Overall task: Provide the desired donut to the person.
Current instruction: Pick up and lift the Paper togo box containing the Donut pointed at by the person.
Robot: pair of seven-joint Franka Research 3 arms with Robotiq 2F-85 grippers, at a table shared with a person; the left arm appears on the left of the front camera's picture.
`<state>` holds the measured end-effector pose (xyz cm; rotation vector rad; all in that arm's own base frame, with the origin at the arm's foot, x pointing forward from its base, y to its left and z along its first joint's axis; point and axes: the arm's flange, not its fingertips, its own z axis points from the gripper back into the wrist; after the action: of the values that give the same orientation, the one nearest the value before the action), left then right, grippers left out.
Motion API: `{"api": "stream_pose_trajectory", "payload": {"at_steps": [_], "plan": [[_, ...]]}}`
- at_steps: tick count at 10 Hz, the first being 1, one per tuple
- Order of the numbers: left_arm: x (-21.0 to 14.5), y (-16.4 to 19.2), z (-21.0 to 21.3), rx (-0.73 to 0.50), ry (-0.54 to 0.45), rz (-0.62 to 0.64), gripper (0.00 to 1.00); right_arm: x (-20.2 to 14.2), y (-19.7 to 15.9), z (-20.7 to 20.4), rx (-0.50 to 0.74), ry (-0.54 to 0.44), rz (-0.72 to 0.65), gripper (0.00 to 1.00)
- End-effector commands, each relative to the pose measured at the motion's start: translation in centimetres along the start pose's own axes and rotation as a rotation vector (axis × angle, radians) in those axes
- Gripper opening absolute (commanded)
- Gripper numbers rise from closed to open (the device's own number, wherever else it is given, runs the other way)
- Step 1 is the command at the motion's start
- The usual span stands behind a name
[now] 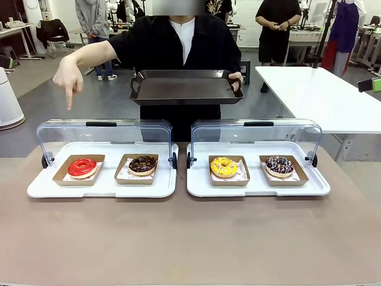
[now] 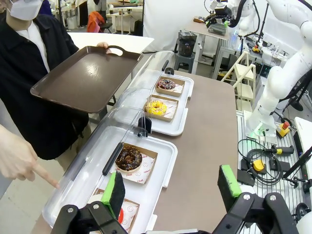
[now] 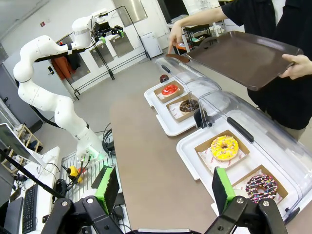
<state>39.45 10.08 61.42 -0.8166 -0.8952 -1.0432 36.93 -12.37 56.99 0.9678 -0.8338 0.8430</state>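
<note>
The person (image 1: 178, 42), in a black jacket, holds a dark brown serving tray (image 1: 184, 88) in one hand. The other hand (image 1: 68, 77) points a finger down, behind the left case above the red glazed donut (image 1: 82, 167). That donut lies in a paper boat next to a chocolate donut (image 1: 142, 165). A yellow donut (image 1: 224, 167) and a sprinkled chocolate donut (image 1: 279, 165) lie in the right case. My left gripper (image 2: 172, 187) hangs open high off the table's left end, holding nothing. My right gripper (image 3: 165, 184) is open and high off the table's right end.
Both white display trays (image 1: 107, 189) (image 1: 256, 189) have their clear lids (image 1: 101, 134) swung open towards the person. The brown table (image 1: 190, 238) is bare in front of them. A white table (image 1: 321, 95) stands to the right. Other people stand in the background.
</note>
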Motion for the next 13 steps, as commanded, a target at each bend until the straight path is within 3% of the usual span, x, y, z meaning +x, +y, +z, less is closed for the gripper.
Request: {"api": "stream_pose_trajectory", "payload": {"at_steps": [1, 4, 7, 10, 13], "plan": [[0.2, 0.0, 0.2, -0.006, -0.005, -0.006, 1.0, 0.1, -0.1, -0.1, 0.01, -0.012, 0.005, 1.0], [0.4, 0.2, -0.7, -0.024, 0.013, -0.023, 1.0, 0.1, -0.1, -0.1, 0.01, -0.012, 0.005, 1.0], [2.5, -0.4, -3.3, -0.027, 0.159, -0.1, 1.0, 0.1, -0.1, -0.1, 0.01, -0.012, 0.005, 1.0], [4.6, -2.9, -5.6, -0.05, 0.443, -0.227, 1.0, 0.1, -0.1, -0.1, 0.01, -0.012, 0.005, 1.0], [5.1, -3.3, -8.9, -0.052, 0.685, -0.258, 1.0, 0.1, -0.1, -0.1, 0.01, -0.012, 0.005, 1.0]]}}
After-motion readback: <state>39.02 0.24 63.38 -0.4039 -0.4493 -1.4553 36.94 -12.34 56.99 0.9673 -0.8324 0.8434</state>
